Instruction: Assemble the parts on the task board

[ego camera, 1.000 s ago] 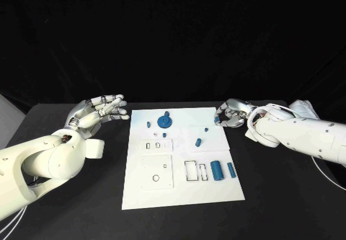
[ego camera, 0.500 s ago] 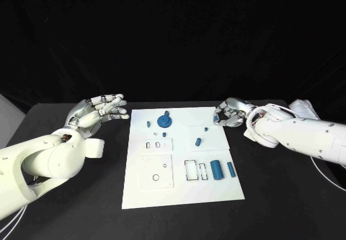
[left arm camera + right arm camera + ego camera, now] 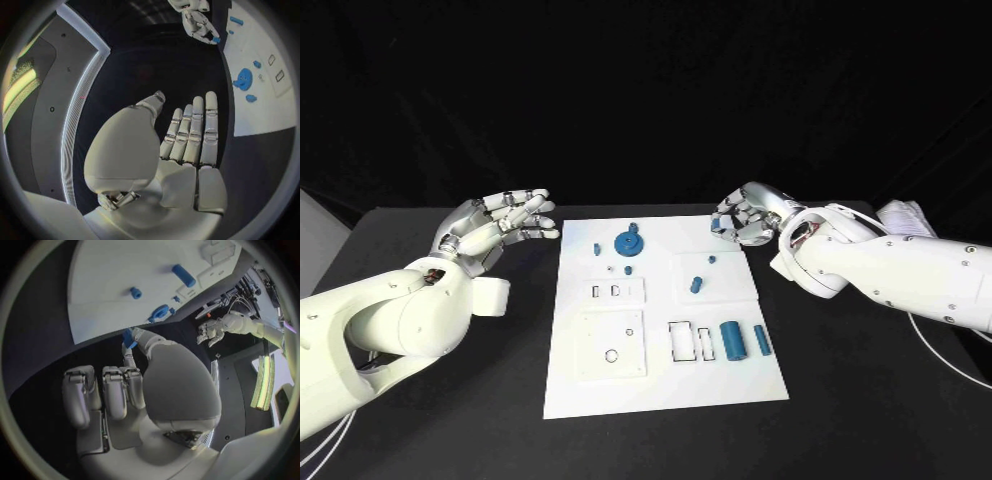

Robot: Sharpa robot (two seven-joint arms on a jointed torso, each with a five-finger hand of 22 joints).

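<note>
The white task board [image 3: 661,385] lies in the middle of the black table. On it are a blue gear-like disc [image 3: 630,241], small blue pegs [image 3: 697,284] and two blue cylinders [image 3: 733,340] near its right edge. My right hand [image 3: 753,218] hovers at the board's far right corner and pinches a small blue part [image 3: 129,336] between thumb and finger; the same part [image 3: 215,39] shows at its fingertips in the left wrist view. My left hand [image 3: 495,228] is raised off the board's left side, fingers apart and holding nothing.
A raised white square plate [image 3: 615,343] with a hole and a rectangular slot [image 3: 681,340] sit on the board's near half. A white bundle [image 3: 906,214] lies at the table's far right, behind my right arm.
My right hand has moved left and slightly away from me, carrying the small blue part to the board's far right corner. The left hand has stayed put.
</note>
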